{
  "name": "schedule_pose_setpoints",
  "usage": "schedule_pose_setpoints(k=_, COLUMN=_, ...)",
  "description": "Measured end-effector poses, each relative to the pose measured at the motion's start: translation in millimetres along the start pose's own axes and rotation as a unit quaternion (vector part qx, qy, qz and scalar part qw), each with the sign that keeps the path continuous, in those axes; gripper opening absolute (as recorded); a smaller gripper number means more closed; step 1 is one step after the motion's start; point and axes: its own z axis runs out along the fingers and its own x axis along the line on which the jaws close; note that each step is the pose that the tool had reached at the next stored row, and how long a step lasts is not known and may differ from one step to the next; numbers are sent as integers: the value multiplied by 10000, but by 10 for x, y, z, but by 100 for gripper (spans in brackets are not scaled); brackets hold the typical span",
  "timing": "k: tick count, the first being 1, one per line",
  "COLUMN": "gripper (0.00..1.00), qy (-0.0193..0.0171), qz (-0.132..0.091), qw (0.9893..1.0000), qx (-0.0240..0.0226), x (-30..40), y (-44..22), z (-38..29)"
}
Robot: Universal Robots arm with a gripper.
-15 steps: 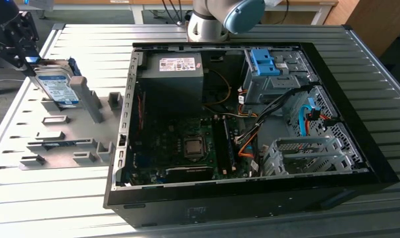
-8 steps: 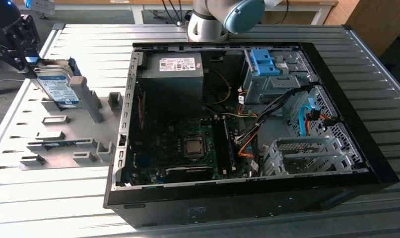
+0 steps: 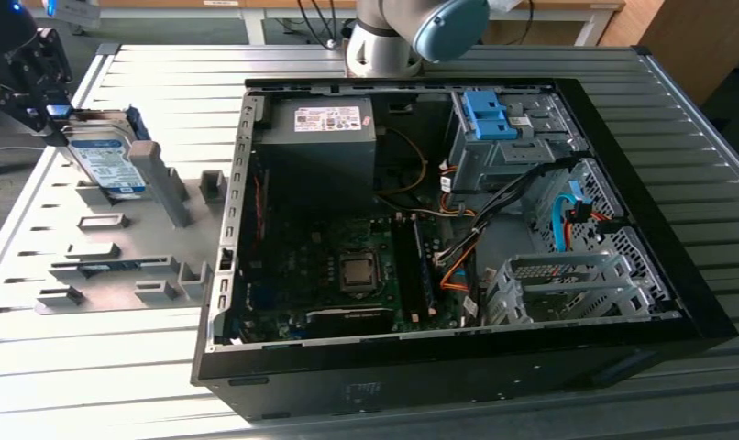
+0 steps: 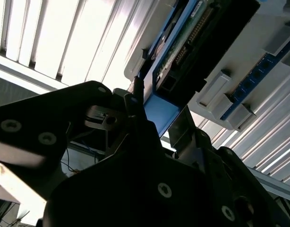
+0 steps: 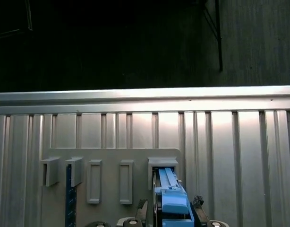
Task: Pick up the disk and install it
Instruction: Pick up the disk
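At the exterior view's far left, the black robot hand [image 3: 70,117] sits over the top edge of the disk [image 3: 104,163], a flat rectangular silver metal hard drive with a white-and-blue label and blue plastic rails. The disk stands on edge, tilted a little, its lower end at the light grey slotted fixture plate [image 3: 125,266] lying on the ribbed silver metal bench [image 3: 161,82]. Whether it has lifted clear of the plate cannot be told.

In the first wrist view, the hand [image 5: 169,210] is closed narrowly on the disk [image 5: 171,198], with a finger [image 5: 142,208] on either side of the blue rail. The disk's far end lies at a raised slot of the plate [image 5: 112,165]. The second wrist view shows the disk's [image 4: 197,42] green circuit-board side.

Further toward the exterior view's right, the grey-and-blue robot arm [image 3: 401,37] rises behind an open black computer case [image 3: 663,275] lying on its side. Inside it are:
- a large dark grey box with a small white sticker [image 3: 321,156];
- a dark motherboard [image 3: 345,266] beside that box;
- a bright blue plastic latch piece [image 3: 486,115];
- a silver perforated metal drive cage [image 3: 566,284], furthest to the right.

The disk is well apart from the case.
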Motion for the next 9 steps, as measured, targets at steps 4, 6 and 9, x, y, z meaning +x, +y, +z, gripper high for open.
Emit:
schedule_pose_setpoints(k=4, gripper=47, qy=5, qz=-220, qw=9998, qx=3, x=0, y=0, z=15)
schedule_pose_setpoints(k=6, gripper=47, qy=5, qz=-224, qw=9997, qx=11, x=0, y=0, z=17)
schedule_pose_setpoints(k=9, gripper=47, qy=5, qz=-225, qw=9997, qx=16, x=0, y=1, z=19)
